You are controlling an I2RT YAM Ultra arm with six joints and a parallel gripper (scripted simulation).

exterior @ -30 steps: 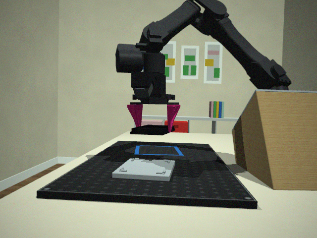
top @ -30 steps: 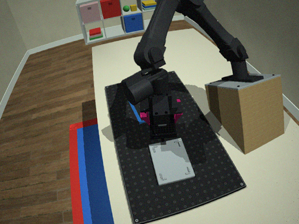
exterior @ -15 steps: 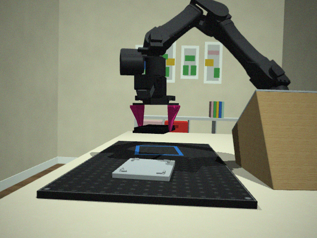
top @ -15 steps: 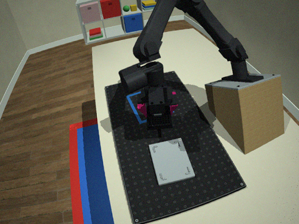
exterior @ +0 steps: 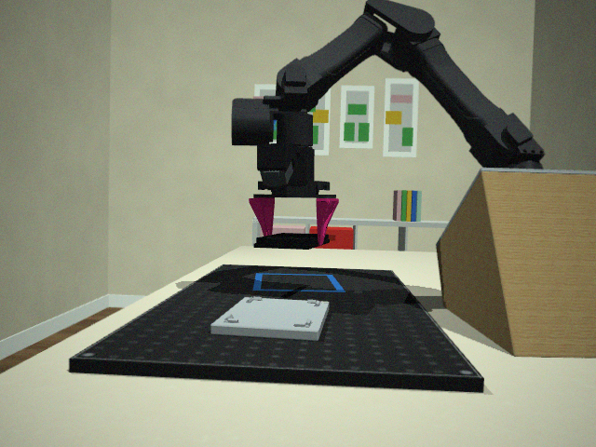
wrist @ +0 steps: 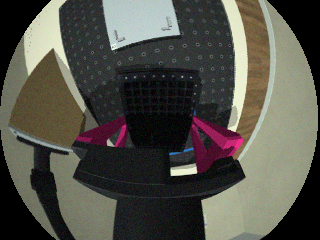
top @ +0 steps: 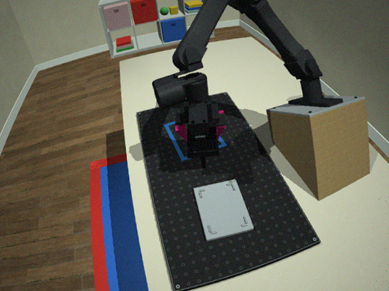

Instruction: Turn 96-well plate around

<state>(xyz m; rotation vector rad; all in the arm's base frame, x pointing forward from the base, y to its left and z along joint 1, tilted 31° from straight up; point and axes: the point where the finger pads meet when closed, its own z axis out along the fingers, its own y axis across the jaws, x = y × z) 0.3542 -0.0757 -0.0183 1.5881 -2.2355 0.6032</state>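
Observation:
My gripper (exterior: 292, 236) with magenta fingers is shut on the black 96-well plate (exterior: 291, 240) and holds it level, well above the deck. The plate hangs short of the blue taped outline B1 (exterior: 298, 282), which also shows in the top view (top: 176, 141) partly hidden by the gripper. In the wrist view the plate (wrist: 160, 110) sits between the fingers with its well grid visible. The grey plate nest N1 (top: 223, 210) lies empty nearer the front of the black deck, with small corner locators; it also shows in the exterior view (exterior: 272, 318) and the wrist view (wrist: 142, 10). I cannot tell which corner is cut.
The black perforated deck (top: 223, 186) lies on a cream table. The arm's wooden base box (top: 323, 146) stands to the right of the deck. A shelf with coloured bins (top: 151, 17) stands far behind the table.

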